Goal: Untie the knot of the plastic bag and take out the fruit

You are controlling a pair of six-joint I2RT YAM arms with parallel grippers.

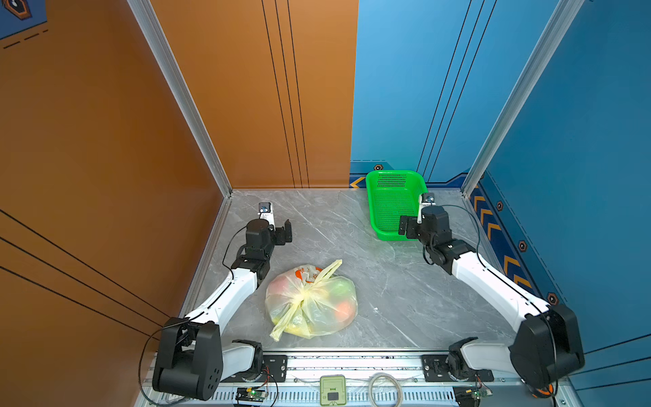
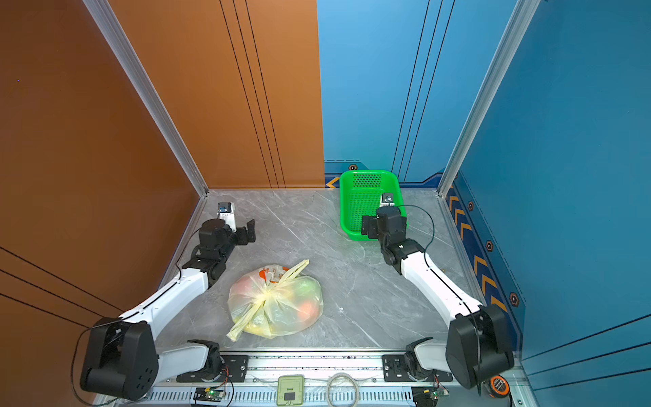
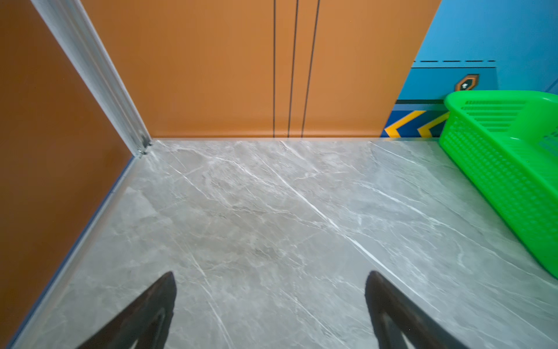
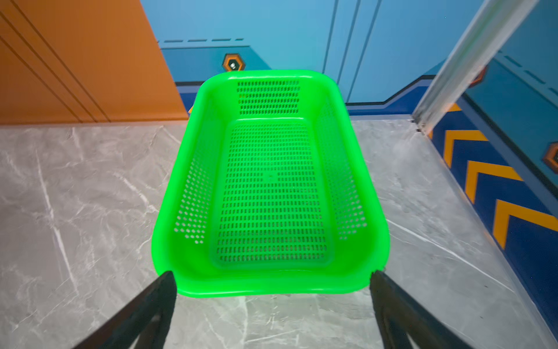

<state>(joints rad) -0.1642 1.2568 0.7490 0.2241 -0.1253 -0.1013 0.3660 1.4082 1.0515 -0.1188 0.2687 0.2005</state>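
Grey marble worktop (image 1: 405, 282) carries the plastic bag (image 1: 317, 313) near its front edge, fruit (image 1: 343, 308) sealed inside, knot (image 1: 305, 294) on top. Your left tool (image 1: 286, 232) and right tool (image 1: 404, 225) stand open and empty, well apart from it; pinch one strip (image 1: 329, 269) close to the knot and tug gently.

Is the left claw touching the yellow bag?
Apart. Both top views show the left gripper open, with bare table between it and the bag.

I see the grey marbled table (image 1: 405, 289); the plastic bag (image 1: 311, 303) lies on it near the front middle; the green basket (image 1: 391, 180) stands far right, well apart.
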